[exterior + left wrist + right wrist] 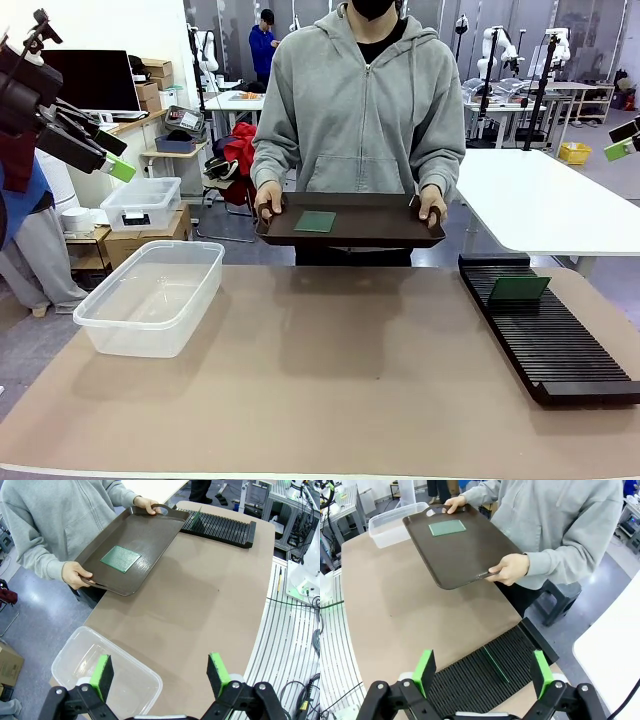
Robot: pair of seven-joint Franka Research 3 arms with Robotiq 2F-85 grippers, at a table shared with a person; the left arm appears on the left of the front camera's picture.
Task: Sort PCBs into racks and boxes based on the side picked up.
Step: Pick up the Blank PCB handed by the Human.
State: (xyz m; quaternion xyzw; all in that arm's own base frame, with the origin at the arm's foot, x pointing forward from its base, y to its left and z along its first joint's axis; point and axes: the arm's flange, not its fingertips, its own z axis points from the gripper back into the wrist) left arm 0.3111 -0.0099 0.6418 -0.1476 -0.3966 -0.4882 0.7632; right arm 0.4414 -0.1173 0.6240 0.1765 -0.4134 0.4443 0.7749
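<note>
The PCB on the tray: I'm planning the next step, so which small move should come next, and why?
Probably swing the left gripper toward the PCB on the tray. Its jaws stand open and empty, the board lies on the tray's left part, nearer that arm, and the person holds the tray out toward the robot.

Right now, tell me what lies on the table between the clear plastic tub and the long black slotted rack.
Nothing: the front view shows bare tan tabletop between the clear plastic tub and the long black slotted rack.
</note>
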